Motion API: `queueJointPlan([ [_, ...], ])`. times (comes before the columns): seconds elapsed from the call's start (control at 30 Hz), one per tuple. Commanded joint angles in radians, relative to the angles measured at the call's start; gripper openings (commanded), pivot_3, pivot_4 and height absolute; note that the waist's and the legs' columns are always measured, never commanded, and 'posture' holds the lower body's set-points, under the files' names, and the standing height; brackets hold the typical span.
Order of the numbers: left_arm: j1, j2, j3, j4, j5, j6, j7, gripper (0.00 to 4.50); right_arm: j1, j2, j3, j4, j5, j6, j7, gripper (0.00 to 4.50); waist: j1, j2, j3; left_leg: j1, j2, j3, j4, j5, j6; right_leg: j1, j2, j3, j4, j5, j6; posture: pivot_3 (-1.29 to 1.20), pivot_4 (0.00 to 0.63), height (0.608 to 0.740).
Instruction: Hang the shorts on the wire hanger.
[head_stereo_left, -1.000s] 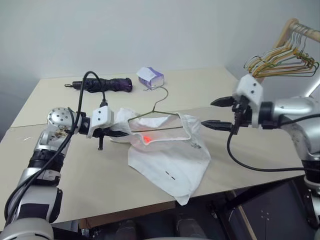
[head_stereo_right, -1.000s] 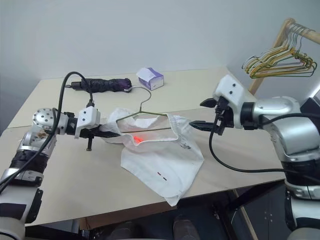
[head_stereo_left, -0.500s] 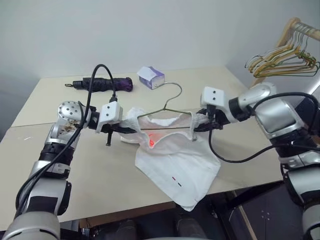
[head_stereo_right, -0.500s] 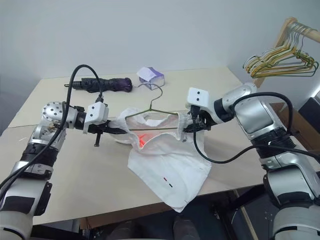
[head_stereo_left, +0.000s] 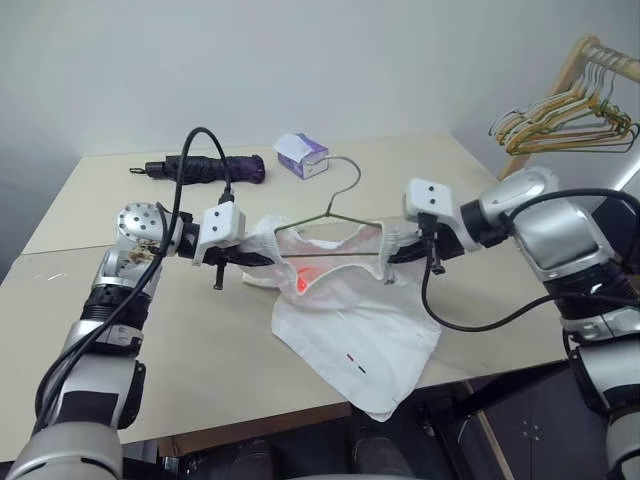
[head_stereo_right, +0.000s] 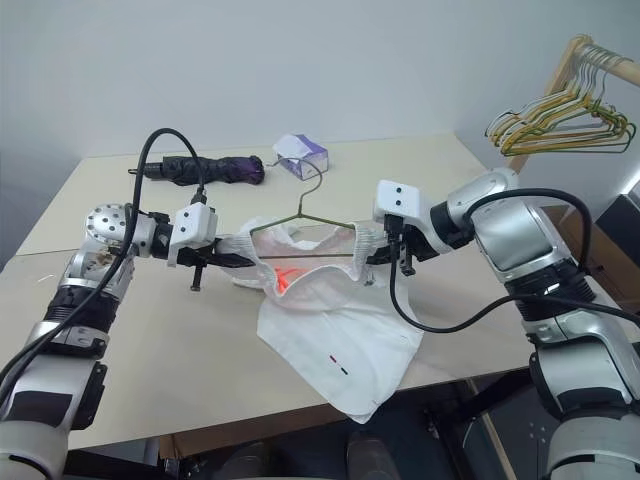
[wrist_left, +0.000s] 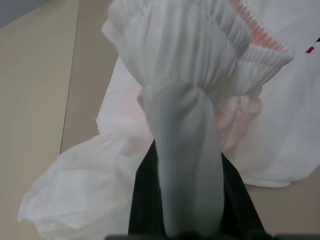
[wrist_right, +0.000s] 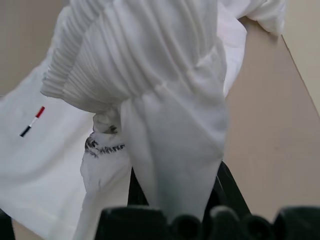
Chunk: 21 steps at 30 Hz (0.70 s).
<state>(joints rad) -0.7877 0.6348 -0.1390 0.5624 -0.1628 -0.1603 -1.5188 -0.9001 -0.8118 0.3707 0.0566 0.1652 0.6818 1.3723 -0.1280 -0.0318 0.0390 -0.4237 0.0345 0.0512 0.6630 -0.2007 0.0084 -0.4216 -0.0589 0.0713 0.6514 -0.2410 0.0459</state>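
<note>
At the left of the frame, the left gripper (head_stereo_left: 262, 260) is pinching the left end of the gathered waistband of the shorts (head_stereo_left: 350, 320), the cloth bunching between its black fingers (wrist_left: 145, 200). In the middle, the wire hanger (head_stereo_left: 335, 232) is standing inside the waist opening, its bar running across between the two grips and its hook rising toward the upper centre. The legs of the shorts are lying below on the table (head_stereo_left: 200, 350) and drooping over its front edge.

To the right, the big change is happening: a second ago the right gripper (head_stereo_left: 392, 256) was hovering wide open, right at the edge of the cloth, and now it is clenching the right end of the waistband. My judgement is that both ends are being held, so the waistband can be stretched over the hanger next.

The surface is a pale beige tabletop. A folded dark umbrella (head_stereo_left: 205, 168) is lying in the upper left, a small white-purple tissue box (head_stereo_left: 300, 155) is sitting at upper centre, and coloured hangers (head_stereo_left: 565, 115) are hanging on a wooden rack in the upper right against a plain light wall.
</note>
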Motion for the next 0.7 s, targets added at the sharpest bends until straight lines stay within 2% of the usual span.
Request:
queueJointPlan([
  [0.03, -0.018, -0.015, 0.023, -0.026, -0.046, 0.02, -0.013, 1.74, 0.056, -0.047, -0.118, -0.095, 0.063, 0.084, -0.033, 0.0, 0.002, 0.0, 0.0, 0.0, 0.0, 0.0, 0.0, 0.0, 0.0, 0.0, 0.0, 0.0, 0.0, 0.0, 0.0, -0.13, 0.0, 0.74],
  [0.3, -0.01, -0.02, 0.071, -0.008, -0.055, -0.018, 0.075, 4.3, 0.333, -0.089, -0.295, -0.336, 0.21, 0.276, -0.154, 0.0, -0.002, 0.0, 0.0, 0.0, 0.0, -0.001, 0.002, 0.0, 0.0, 0.001, 0.0, -0.001, 0.001, 0.0, 0.0, -0.15, 0.0, 0.74],
  [0.33, -0.012, -0.039, 0.099, 0.008, -0.053, -0.032, 0.15, 4.47, 0.387, -0.078, -0.334, -0.373, 0.231, 0.312, -0.191, 0.0, -0.004, 0.0, 0.0, 0.001, 0.0, -0.001, 0.002, 0.0, 0.0, 0.001, 0.0, 0.0, 0.002, 0.0, 0.0, -0.16, 0.0, 0.74],
  [0.43, -0.02, -0.08, 0.163, 0.026, -0.064, -0.009, 0.304, 4.47, 0.511, -0.049, -0.428, -0.451, 0.278, 0.394, -0.289, 0.0, 0.0, 0.0, 0.0, 0.001, 0.0, -0.002, 0.002, 0.0, 0.0, 0.002, 0.0, 0.0, 0.002, 0.0, 0.0, -0.17, 0.0, 0.74],
  [0.53, -0.013, -0.104, 0.208, -0.021, -0.114, 0.076, 0.358, 4.47, 0.612, -0.009, -0.526, -0.504, 0.315, 0.47, -0.388, 0.0, 0.0, 0.0, 0.0, 0.001, 0.0, -0.002, 0.002, 0.0, 0.0, 0.002, -0.001, 0.0, 0.002, 0.0, 0.001, -0.17, 0.0, 0.74],
  [0.7, 0.07, -0.142, 0.244, -0.276, -0.269, 0.307, 0.407, 4.47, 0.702, 0.091, -0.693, -0.559, 0.341, 0.623, -0.571, 0.0, -0.006, 0.0, 0.0, 0.001, -0.001, -0.002, 0.003, 0.0, 0.0, 0.002, -0.001, 0.0, 0.002, 0.0, 0.001, -0.19, 0.0, 0.74],
])
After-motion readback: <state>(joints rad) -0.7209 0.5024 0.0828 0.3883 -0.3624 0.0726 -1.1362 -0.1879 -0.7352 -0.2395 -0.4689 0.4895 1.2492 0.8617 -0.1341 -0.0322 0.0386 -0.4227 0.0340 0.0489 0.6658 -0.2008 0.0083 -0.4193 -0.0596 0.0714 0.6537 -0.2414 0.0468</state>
